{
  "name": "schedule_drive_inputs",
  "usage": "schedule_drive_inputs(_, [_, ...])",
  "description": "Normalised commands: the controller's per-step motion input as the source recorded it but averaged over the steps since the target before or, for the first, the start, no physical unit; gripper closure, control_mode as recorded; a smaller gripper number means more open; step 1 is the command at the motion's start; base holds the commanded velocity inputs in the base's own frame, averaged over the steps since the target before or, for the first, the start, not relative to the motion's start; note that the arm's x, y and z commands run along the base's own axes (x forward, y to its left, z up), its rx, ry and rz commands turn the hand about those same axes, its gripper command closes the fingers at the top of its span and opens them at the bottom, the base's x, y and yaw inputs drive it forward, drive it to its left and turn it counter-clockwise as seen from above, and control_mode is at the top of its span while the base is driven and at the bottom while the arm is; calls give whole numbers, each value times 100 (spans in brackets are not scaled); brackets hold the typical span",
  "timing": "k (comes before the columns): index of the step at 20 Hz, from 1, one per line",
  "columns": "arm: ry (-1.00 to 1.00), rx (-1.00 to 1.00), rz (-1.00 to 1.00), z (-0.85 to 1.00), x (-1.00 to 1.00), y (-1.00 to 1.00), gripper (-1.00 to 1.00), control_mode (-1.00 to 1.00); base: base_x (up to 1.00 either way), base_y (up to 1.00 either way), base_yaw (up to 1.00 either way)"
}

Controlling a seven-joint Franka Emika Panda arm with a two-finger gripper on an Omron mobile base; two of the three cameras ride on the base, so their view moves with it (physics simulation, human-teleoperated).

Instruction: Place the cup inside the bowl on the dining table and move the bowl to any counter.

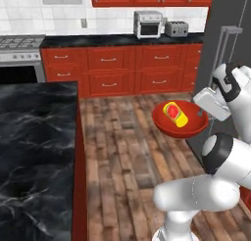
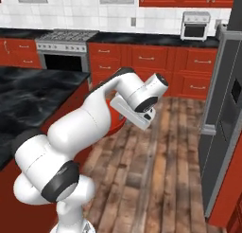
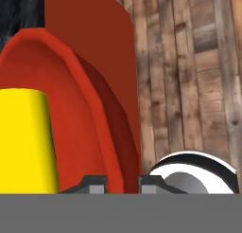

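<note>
Two black marble surfaces frame the room: the broad black white-veined marble island dining table (image 1: 34, 152) with its red base at the left of the left base view, and the long narrow black marble worktop (image 1: 117, 39) over red drawers with curved silver handles along the far wall. A floor of brown wooden planks (image 1: 122, 152) lies between them, and a tall dark grey refrigerator (image 2: 222, 109) stands at the right of the right base view. On the far worktop sit a silver toaster oven (image 1: 148, 23) and, just beside it, a small silver toaster (image 1: 176, 28); a steel stove (image 2: 64, 49) is set into the run of red drawers.

The wide, shallow, glossy red-orange round bowl (image 1: 179, 120) is up in the air above the wooden floor, well apart from the dining table and not resting on either worktop. The white arm's claw (image 3: 123, 182) is clenched on the bowl's rim: in the hand view the rim passes between the two dark finger tips (image 3: 92, 183).

The small yellow cup with a red patch (image 1: 175, 113) lies on its side inside the bowl, near the middle, its red patch facing up.
</note>
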Motion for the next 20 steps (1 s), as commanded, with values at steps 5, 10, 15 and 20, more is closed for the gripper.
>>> schedule_drive_inputs(5, [0,0,0,0,0,0,100,100,100,-33,0])
schedule_drive_inputs(10, [0,0,0,0,0,0,100,100,100,-11,0])
schedule_drive_inputs(15, [0,0,0,0,0,0,100,100,100,-1,0])
schedule_drive_inputs(20, [0,0,0,0,0,0,100,100,100,0,0])
